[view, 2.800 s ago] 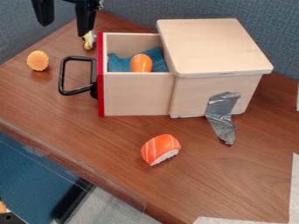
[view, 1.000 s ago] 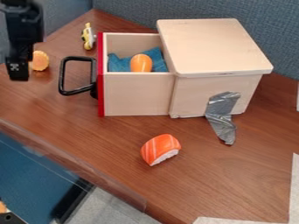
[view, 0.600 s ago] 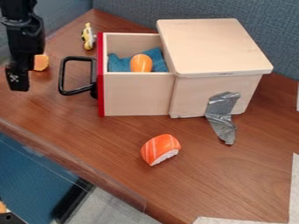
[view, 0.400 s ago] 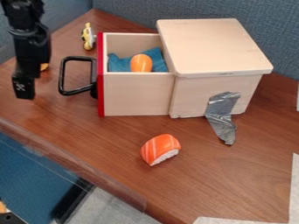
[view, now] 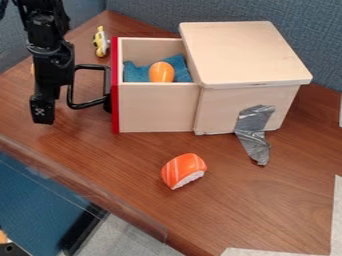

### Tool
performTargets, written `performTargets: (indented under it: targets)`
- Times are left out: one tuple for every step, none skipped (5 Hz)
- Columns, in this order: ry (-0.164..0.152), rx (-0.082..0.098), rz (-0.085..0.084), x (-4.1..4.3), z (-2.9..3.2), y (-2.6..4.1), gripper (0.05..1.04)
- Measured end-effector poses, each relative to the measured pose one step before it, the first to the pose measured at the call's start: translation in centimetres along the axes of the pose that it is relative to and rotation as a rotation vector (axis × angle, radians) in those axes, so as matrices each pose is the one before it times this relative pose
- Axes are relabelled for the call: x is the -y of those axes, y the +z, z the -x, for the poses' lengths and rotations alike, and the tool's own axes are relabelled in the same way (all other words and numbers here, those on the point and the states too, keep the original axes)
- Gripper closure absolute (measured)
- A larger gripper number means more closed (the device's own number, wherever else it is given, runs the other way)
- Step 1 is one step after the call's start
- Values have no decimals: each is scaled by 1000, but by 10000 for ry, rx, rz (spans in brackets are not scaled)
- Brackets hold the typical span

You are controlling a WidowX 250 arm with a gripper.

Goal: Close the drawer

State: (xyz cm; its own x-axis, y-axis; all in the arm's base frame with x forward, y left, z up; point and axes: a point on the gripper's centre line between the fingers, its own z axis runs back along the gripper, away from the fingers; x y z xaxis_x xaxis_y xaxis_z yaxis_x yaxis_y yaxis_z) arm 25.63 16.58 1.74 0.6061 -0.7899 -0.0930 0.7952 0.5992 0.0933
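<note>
The black gripper (view: 44,110) hangs low over the table at the left, just left of the drawer's black handle (view: 87,105) and overlapping its left side in the view; whether they touch I cannot tell. The drawer (view: 157,107), light wood with a red front (view: 115,95), stands pulled out to the left from its wooden box (view: 247,55). Inside the drawer lie a blue cloth (view: 136,73) and an orange egg-shaped thing (view: 161,72).
A salmon sushi toy (view: 184,170) lies in front of the box. Behind the handle is a small yellow and white toy (view: 101,42). Grey tape (view: 254,132) runs from the box to the table (view: 267,210), whose front edge slants across the lower left.
From the upper left the gripper has come down and then moved right, toward the handle, now covering most of the round orange piece. The drawer has stayed where it was.
</note>
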Motion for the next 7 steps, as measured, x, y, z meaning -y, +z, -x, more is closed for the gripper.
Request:
performTargets:
  targets:
    - [50,-7,-153,44,-1298,111,81]
    - [188,82,15,471,-1856,126,83]
    - [-66,54,-32,520,-1995,223,83]
    - [50,48,-29,388,-1542,-3,83]
    - [52,-20,10,29,-1111,-559,84]
    - [-36,47,-159,-29,-1749,48,83]
    - [-115,139,-157,-86,-2039,144,83]
